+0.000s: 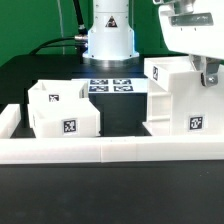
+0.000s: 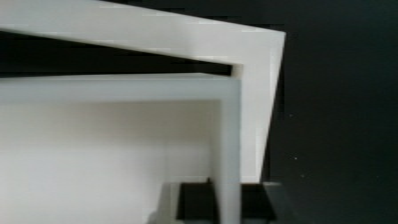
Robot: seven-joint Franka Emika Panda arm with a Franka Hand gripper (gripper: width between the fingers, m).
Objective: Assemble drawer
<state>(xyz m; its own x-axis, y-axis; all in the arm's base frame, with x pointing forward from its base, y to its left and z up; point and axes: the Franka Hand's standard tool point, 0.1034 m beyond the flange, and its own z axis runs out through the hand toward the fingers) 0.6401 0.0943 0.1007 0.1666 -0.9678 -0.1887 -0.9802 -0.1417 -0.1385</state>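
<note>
The drawer's big white shell stands on the table at the exterior view's right, with square tags on its sides. My gripper is at the shell's upper right edge. In the wrist view my gripper straddles a thin white wall of the shell, with a dark finger on one side and the other pressed on the opposite face. The jaws look shut on that wall. Two smaller white trays sit close together at the exterior view's left, each with a tag.
The marker board lies flat behind the trays, before the robot base. A long low white border bar runs along the front, and another stands at the exterior view's left.
</note>
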